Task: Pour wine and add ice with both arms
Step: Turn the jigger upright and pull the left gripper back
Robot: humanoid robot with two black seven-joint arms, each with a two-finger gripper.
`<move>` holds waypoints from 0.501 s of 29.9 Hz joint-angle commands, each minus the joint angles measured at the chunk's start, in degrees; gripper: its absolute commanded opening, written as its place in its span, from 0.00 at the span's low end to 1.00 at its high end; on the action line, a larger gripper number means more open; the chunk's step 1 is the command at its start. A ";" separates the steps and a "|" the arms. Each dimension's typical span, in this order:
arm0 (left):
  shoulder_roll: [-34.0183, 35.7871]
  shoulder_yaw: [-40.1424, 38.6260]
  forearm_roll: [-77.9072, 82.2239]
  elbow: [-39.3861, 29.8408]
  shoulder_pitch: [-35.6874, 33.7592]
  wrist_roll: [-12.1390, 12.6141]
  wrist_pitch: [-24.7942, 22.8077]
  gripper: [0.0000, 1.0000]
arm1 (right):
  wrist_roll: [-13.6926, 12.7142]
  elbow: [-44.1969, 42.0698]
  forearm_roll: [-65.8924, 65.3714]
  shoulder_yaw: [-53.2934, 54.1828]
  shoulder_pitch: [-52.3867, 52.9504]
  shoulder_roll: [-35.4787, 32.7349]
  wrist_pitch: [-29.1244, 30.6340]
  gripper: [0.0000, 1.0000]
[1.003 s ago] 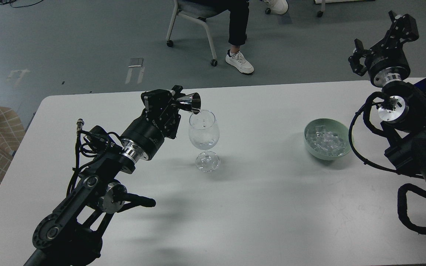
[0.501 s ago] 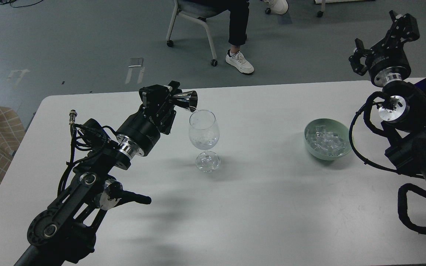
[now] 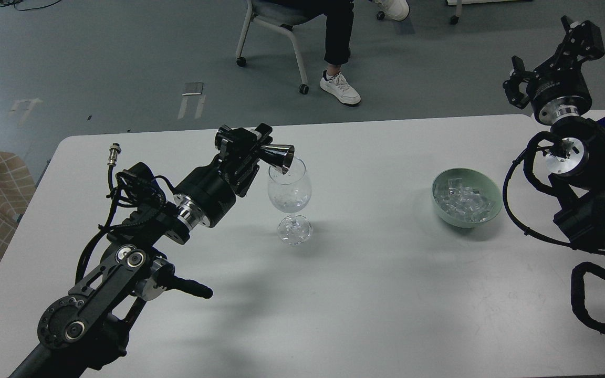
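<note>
The wine, barely visible, is going from a small conical steel jigger (image 3: 280, 157) clamped in the left tool (image 3: 261, 148) into the clear stemmed glass (image 3: 289, 199) on the white tabletop (image 3: 376, 294); clear ice cubes (image 3: 464, 201) wait in the green bowl (image 3: 493, 203), right tool (image 3: 549, 58) raised, fingers apart, empty.

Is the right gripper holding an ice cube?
No. The right gripper is raised, open and empty, and the ice lies in the green bowl.
</note>
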 commanded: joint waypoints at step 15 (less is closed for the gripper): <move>1.52 0.19 0.37 -0.52 -3.82 0.42 0.01 0.17 | 0.01 0.05 0.00 0.09 -0.01 -0.36 0.00 1.00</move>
